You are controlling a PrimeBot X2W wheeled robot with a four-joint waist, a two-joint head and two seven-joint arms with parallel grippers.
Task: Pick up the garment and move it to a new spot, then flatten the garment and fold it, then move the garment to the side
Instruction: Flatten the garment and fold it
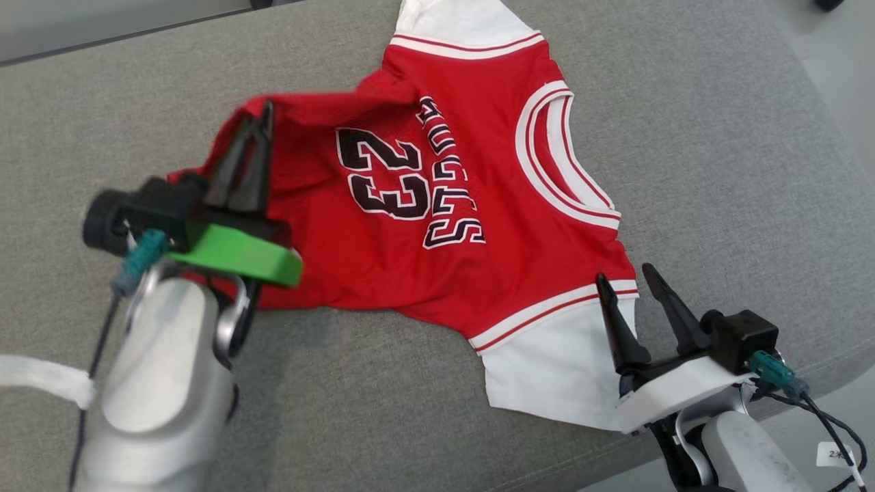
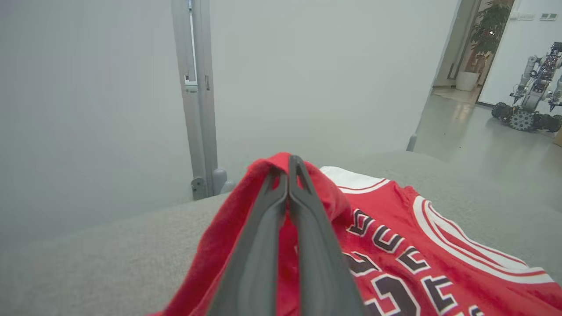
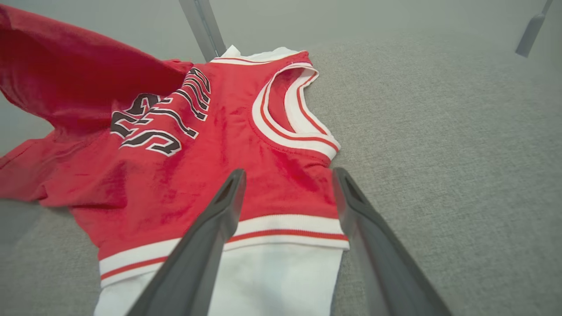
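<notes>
The left gripper (image 1: 262, 117) has its two dark fingers pressed together on a fold of the garment (image 1: 492, 178), a red jersey with a black number and lettering. The pinched cloth rises to a peak right at the fingertips, lifted off the grey cushion (image 1: 718, 137), and drapes down both sides of the fingers toward the wrist. From that peak the red fabric slopes away to this gripper's right, where the rest of the jersey lies flat on the cushion, print facing up.

The right gripper (image 1: 625, 275) has its fingers spread wide. It is low over the near corner of the jersey. A white sleeve (image 1: 554, 369) lies beneath and behind its fingertips, and the red-and-white striped band (image 3: 290, 228) crosses under the gap between the fingers. I cannot tell whether the tips touch the cloth. Ahead of the fingers, beyond the band, sits the white-trimmed neckline (image 1: 554, 157), with the lettering farther ahead and to the left. Bare cushion stretches off to this gripper's right.

The two grippers are well apart, with the printed body of the jersey between them. Past the left gripper's tips, beyond the cushion's far edge, I see a pale wall with a grey post (image 2: 195, 87). Off to the right is a potted plant (image 2: 485, 30) and another wheeled robot (image 2: 531, 87) on the floor.
</notes>
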